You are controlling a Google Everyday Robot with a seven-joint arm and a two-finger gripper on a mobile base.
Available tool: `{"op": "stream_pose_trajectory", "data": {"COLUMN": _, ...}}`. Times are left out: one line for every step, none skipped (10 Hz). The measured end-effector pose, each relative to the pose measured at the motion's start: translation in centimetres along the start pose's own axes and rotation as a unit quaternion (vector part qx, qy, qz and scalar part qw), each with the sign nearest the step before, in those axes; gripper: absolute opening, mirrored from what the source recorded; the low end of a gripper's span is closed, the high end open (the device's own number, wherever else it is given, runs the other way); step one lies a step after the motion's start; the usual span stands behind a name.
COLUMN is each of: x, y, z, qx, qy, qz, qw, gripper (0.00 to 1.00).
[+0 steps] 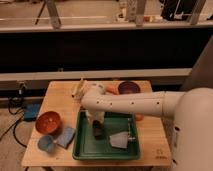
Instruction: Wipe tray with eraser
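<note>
A: Start at the near edge. What lay there?

B: The green tray (86, 149) sat at the front of the wooden surface (59, 100), with a pale grey sheet (119, 140) lying in its right half.

A: And the eraser (98, 131)?

B: I could not make it out; the small dark shape left of middle, toward the far wall, was the gripper's own fingers. The gripper (96, 120) stood over the tray floor. It was shut, but whether on the eraser, I could not tell.

A: So how much was done?

B: By my reading, little. The gripper was over the tray, so the wipe looked to be at its start or an early stroke. The near and left floor seemed yet to be covered, and the sheet blocked the right. No smear showed either way.

A: And beyond?

B: The white arm (135, 104) crossed in from the right over the tray's far rim, and a purple bowl (128, 88) stood at the back.
</note>
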Motion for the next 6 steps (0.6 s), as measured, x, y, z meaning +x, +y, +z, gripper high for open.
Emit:
{"op": "stream_pose_trajectory", "data": {"x": 0.4, "y": 0.6, "z": -0.1, "qx": 0.003, "qy": 0.002, "qz": 0.007, "qw": 1.0, "gripper": 0.02}}
{"op": "stream_pose_trajectory", "data": {"x": 0.4, "y": 2.0, "z": -0.2, "qx": 0.003, "qy": 0.002, "qz": 0.018, "qw": 0.9998, "gripper": 0.02}}
{"op": "stream_pose_trajectory", "data": {"x": 0.4, "y": 3.2, "z": -0.3, "qx": 0.003, "qy": 0.003, "qz": 0.026, "qw": 0.9997, "gripper": 0.02}}
{"op": "stream_pose_trajectory", "data": {"x": 0.0, "y": 4.4, "z": -0.3, "qx": 0.002, "qy": 0.002, "qz": 0.036, "qw": 0.9994, "gripper": 0.02}}
{"op": "stream_pose_trajectory", "data": {"x": -0.6, "y": 5.2, "z": -0.1, "qx": 0.001, "qy": -0.001, "qz": 0.041, "qw": 0.9991, "gripper": 0.02}}
{"op": "stream_pose_trajectory", "data": {"x": -1.3, "y": 5.8, "z": 0.0, "qx": 0.004, "qy": -0.003, "qz": 0.046, "qw": 0.9989, "gripper": 0.02}}
